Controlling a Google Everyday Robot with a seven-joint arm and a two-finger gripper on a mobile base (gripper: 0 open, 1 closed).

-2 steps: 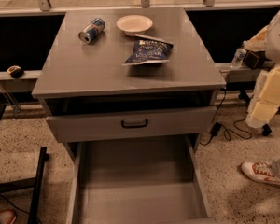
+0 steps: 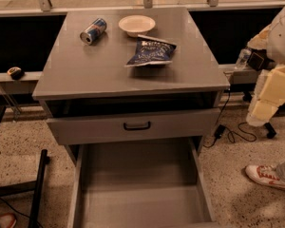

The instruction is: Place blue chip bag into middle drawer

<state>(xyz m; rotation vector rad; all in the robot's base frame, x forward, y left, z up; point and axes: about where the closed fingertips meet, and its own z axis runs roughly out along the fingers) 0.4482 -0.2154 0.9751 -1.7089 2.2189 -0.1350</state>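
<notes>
Blue chip bag (image 2: 150,52) lies flat on cabinet top (image 2: 85,75), upper centre, just below white bowl (image 2: 137,24). Middle drawer (image 2: 137,175) pulled open, lower centre. Gripper (image 2: 266,106) hangs at right edge, beside cabinet; open or closed, cannot tell. Likely best: descend from above, pinch bag's raised edge, avoid bowl.

Arm (image 2: 281,32) folded at far right edge; hand (image 2: 270,99) hangs below it, pointing downward.
</notes>
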